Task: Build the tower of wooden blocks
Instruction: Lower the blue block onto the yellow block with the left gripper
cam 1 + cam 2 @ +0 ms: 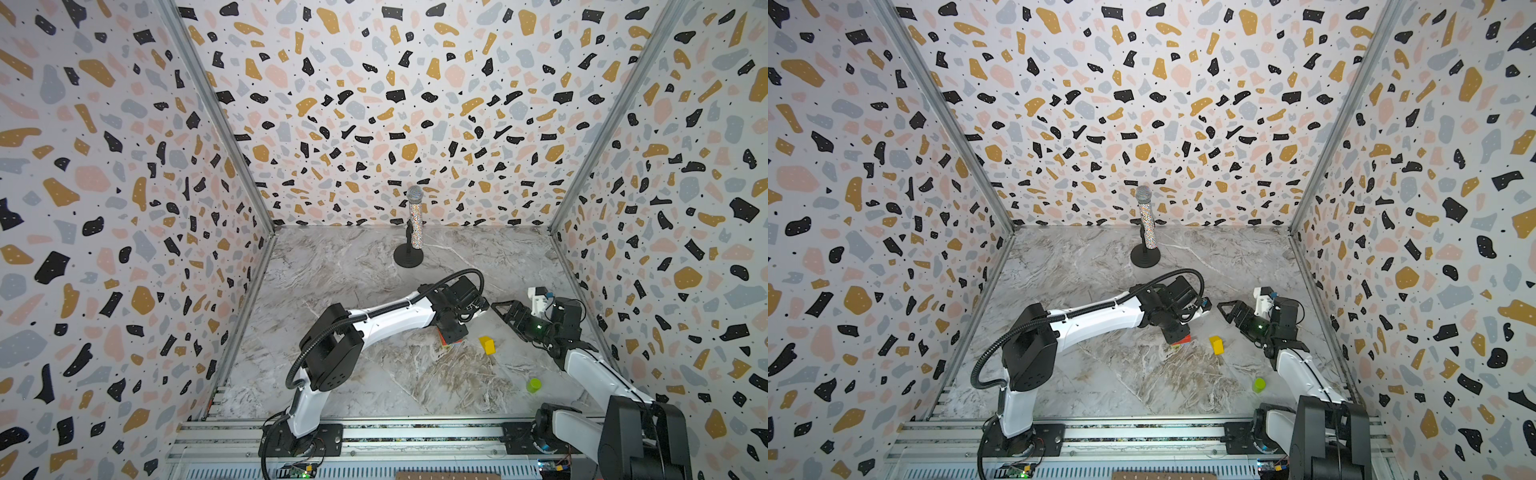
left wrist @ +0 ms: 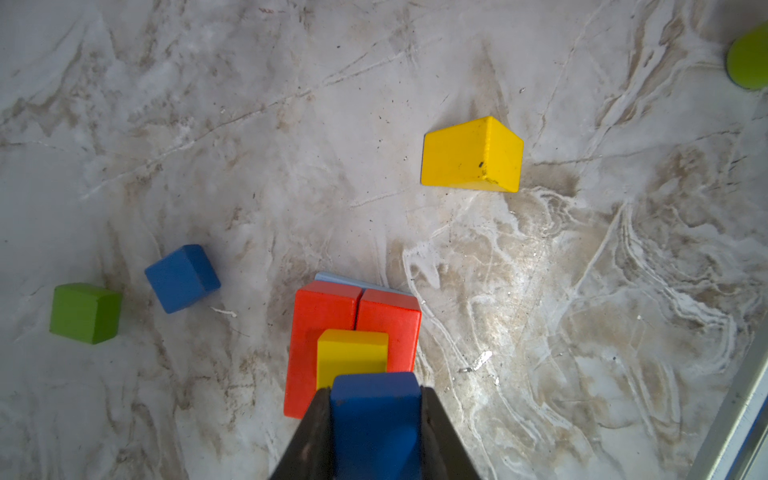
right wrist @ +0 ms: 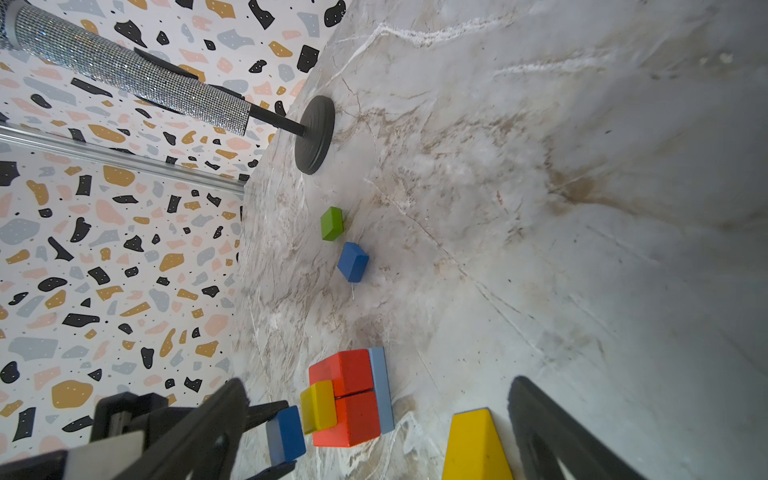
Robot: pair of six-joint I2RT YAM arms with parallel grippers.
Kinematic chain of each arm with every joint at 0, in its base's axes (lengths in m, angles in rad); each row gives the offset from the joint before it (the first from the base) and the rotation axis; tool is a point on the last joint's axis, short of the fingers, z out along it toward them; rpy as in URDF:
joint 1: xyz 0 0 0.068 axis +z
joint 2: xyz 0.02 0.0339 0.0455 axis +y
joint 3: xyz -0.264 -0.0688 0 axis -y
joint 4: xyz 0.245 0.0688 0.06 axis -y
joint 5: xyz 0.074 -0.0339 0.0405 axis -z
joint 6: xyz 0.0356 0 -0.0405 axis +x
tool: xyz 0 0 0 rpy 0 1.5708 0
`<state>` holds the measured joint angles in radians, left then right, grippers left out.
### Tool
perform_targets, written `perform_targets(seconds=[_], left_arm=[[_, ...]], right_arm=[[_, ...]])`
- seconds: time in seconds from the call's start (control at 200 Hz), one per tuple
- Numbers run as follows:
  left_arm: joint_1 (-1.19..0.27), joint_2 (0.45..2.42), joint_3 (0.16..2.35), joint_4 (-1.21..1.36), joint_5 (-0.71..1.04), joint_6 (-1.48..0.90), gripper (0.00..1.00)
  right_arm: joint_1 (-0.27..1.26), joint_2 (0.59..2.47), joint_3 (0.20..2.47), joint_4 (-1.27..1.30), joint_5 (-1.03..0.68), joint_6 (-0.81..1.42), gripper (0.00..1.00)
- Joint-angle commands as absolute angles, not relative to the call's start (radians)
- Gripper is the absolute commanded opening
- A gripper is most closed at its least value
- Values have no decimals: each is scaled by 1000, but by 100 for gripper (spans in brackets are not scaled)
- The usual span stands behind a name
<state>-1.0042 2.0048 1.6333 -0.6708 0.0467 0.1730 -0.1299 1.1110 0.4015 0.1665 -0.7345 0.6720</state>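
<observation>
My left gripper (image 2: 376, 392) is shut on a dark blue block (image 2: 376, 419), also seen in the right wrist view (image 3: 286, 434). It holds the block right over the tower (image 1: 451, 341): a light blue slab (image 3: 380, 388), two red bricks (image 2: 324, 324) side by side, and a yellow block (image 2: 351, 357) on top. Whether blue touches yellow I cannot tell. A yellow wedge (image 1: 487, 345) lies just right of the tower. My right gripper (image 1: 505, 309) hovers open beyond it, holding nothing. A loose blue cube (image 2: 183, 277) and a green cube (image 2: 85, 312) lie apart from the tower.
A glittery microphone (image 1: 414, 224) on a black round stand rises near the back wall. A lime-green cylinder (image 1: 533, 385) sits at the front right, close to the right arm. Patterned walls enclose the marble table (image 1: 365, 282) on three sides.
</observation>
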Motion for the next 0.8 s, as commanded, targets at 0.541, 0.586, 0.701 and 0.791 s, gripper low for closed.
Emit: perform_targets(seconds=[0.541, 0.586, 0.701, 0.791], left_arm=[[-982, 2048, 1674, -681, 69, 193, 26], [-979, 2049, 1675, -681, 69, 193, 26], [-973, 2048, 1680, -683, 70, 190, 26], [-970, 2048, 1684, -684, 72, 192, 26]], right_arm=[[-132, 1083, 387, 198, -753, 674, 99], [-133, 1085, 387, 198, -753, 673, 99], [-132, 1085, 386, 201, -755, 675, 99], [-132, 1084, 385, 202, -755, 675, 99]])
